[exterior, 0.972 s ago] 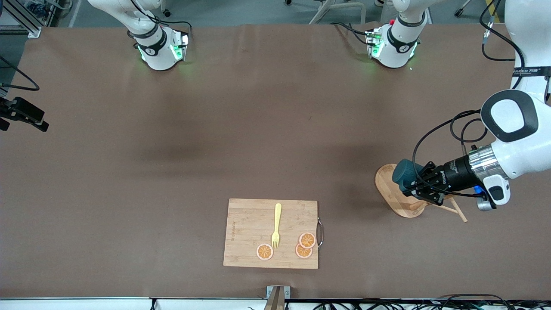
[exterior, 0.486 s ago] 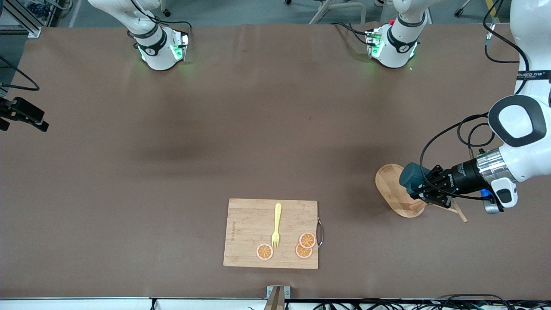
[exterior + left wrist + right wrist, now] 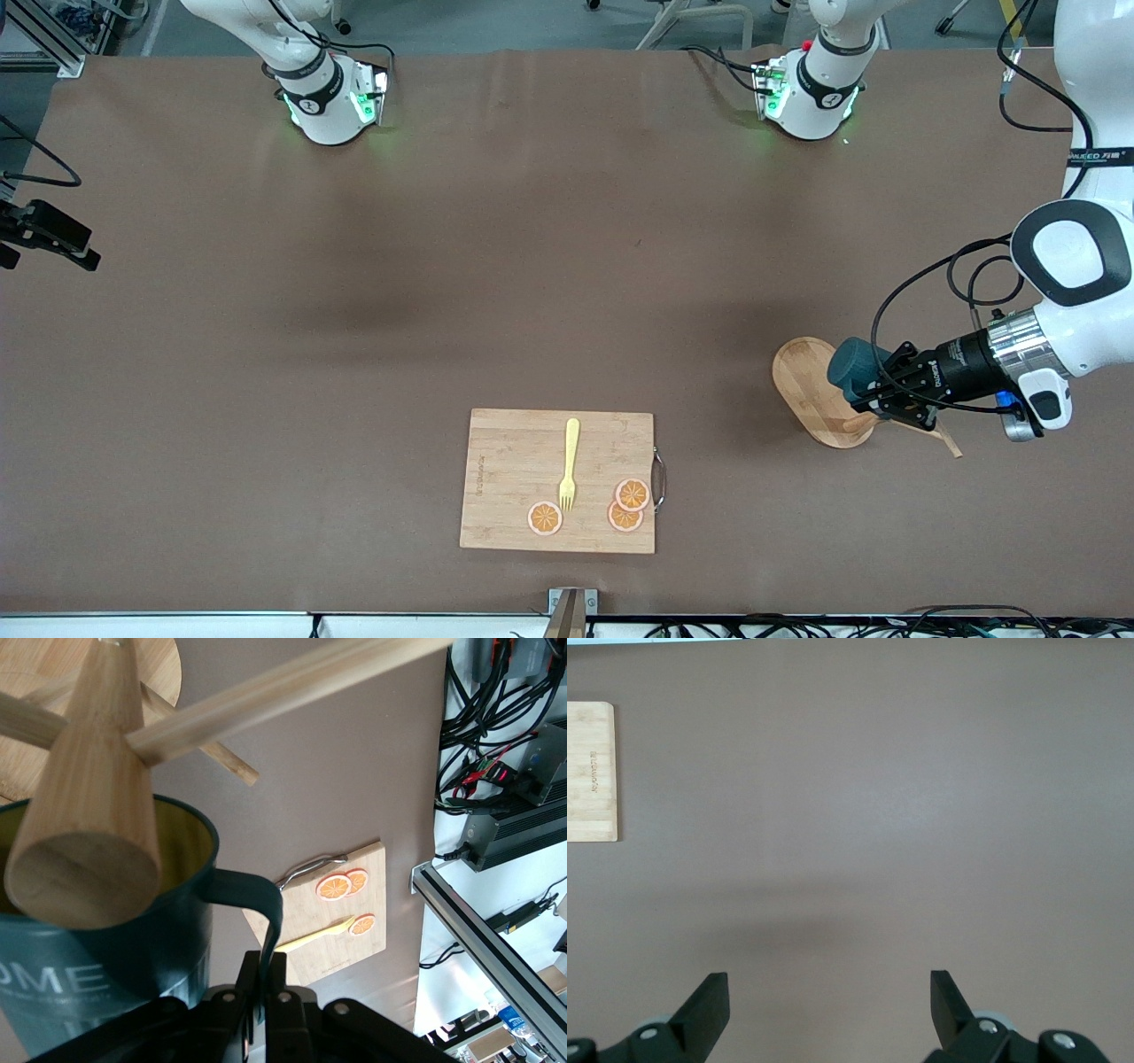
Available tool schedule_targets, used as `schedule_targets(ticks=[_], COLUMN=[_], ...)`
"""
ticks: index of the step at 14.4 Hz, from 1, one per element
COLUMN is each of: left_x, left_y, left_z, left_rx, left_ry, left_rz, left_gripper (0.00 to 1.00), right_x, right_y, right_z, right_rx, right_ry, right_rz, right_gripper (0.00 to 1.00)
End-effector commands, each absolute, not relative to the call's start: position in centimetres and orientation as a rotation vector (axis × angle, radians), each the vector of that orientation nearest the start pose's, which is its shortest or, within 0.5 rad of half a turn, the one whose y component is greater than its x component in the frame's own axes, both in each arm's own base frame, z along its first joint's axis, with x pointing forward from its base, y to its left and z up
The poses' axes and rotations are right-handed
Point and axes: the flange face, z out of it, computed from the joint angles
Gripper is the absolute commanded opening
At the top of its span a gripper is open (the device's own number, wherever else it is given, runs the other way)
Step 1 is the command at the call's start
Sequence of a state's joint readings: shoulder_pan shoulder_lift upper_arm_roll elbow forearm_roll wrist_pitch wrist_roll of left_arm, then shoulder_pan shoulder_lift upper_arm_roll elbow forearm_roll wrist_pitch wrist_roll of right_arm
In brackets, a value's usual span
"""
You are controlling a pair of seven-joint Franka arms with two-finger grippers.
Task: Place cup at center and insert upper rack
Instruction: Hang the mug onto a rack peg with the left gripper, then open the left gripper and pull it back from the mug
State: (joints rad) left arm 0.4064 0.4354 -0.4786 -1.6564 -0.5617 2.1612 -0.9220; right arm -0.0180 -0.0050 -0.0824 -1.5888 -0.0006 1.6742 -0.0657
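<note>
My left gripper (image 3: 873,390) is shut on the handle (image 3: 257,904) of the dark teal cup (image 3: 852,363) and holds it on its side beside the mug tree's post. The cup (image 3: 106,974) shows a yellowish inside and white lettering in the left wrist view, where my left gripper (image 3: 270,966) also shows. The wooden mug tree (image 3: 802,390) stands on its oval base at the left arm's end of the table. Its post (image 3: 89,815) and pegs lie across the cup's mouth. My right gripper (image 3: 828,992) is open and empty over bare table; it is at the left edge of the front view.
A bamboo cutting board (image 3: 514,478) lies near the front edge, with a yellow fork (image 3: 569,461) and orange slices (image 3: 631,494) on it. It also shows in the left wrist view (image 3: 354,930) and the right wrist view (image 3: 589,771).
My left gripper has carried the cup a little toward the left arm's end of the table, away from over the mug tree's base. Nothing else has moved.
</note>
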Motion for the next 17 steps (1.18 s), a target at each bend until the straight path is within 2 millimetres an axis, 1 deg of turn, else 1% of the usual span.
schedule_targets(ticks=[1,2,3,5,6,9,10,12,14,17], left_x=[68.2,68.2,68.3,68.4,68.4,68.2,68.0,67.8,67.3,66.8], left_y=[-2.8,-2.8,-2.5,-2.4,-2.7,-2.7,-2.9,-2.3,-2.0,-2.0], left_z=[41.1,41.3,41.5,42.2,42.4,42.7,43.4,44.6,46.5,47.7], left_rx=[2.046,2.047,2.056,2.077,2.098,2.194,2.226,2.244,2.302,2.411], left_ry=[1.379,1.381,1.383,1.384,1.378,1.362,1.351,1.344,1.328,1.291], left_rz=[-0.282,-0.278,-0.264,-0.239,-0.227,-0.171,-0.141,-0.107,-0.034,0.029], left_gripper=[0.45,0.56,0.77,0.91,1.00,1.00,1.00,1.00,1.00,1.00], right_x=[55.4,55.4,55.4,55.4,55.4,55.4,55.4,55.4,55.4,55.4], right_y=[-5.3,-5.4,-5.4,-5.4,-5.4,-5.4,-5.4,-5.4,-5.4,-5.4], right_z=[63.2,63.2,63.2,63.2,63.2,63.2,63.2,63.2,63.2,63.2], right_rx=[-3.150,-3.152,-3.152,-3.155,-3.155,-3.156,-3.156,-3.156,-3.156,-3.156], right_ry=[0.055,0.055,0.055,0.055,0.055,0.055,0.055,0.055,0.055,0.055], right_rz=[-0.156,-0.153,-0.153,-0.153,-0.153,-0.153,-0.153,-0.151,-0.153,-0.153], right_gripper=[1.00,1.00,1.00,1.00,1.00,1.00,1.00,1.00,1.00,1.00])
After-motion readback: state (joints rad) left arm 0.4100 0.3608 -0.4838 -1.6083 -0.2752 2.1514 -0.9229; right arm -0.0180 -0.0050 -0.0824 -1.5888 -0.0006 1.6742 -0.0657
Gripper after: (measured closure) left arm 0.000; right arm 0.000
